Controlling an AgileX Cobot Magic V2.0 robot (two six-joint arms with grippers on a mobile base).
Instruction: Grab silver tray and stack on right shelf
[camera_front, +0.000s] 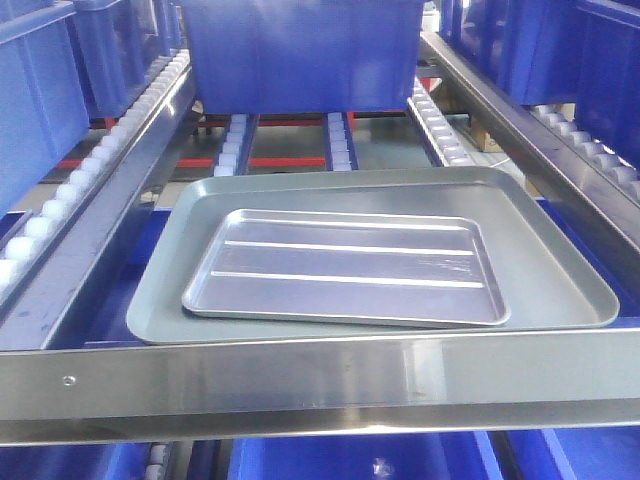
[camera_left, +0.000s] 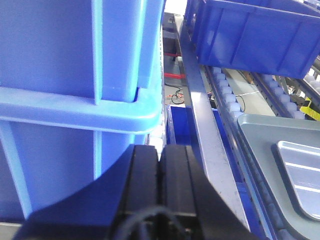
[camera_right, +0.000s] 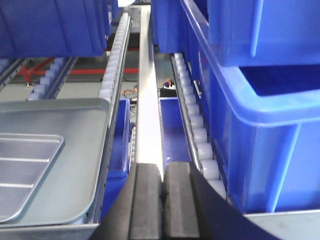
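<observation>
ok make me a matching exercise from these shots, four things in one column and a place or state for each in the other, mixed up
Things
1. silver tray
2. large grey tray
3. blue bin
4. left tool

Places or states
A. fingers pressed together, holding nothing
B. lying flat inside a bigger tray
C. at the back of the roller rails, behind both trays
D. resting on the rack just behind the shiny front bar

Pairs: 1-B, 2-D, 3-C, 4-A
</observation>
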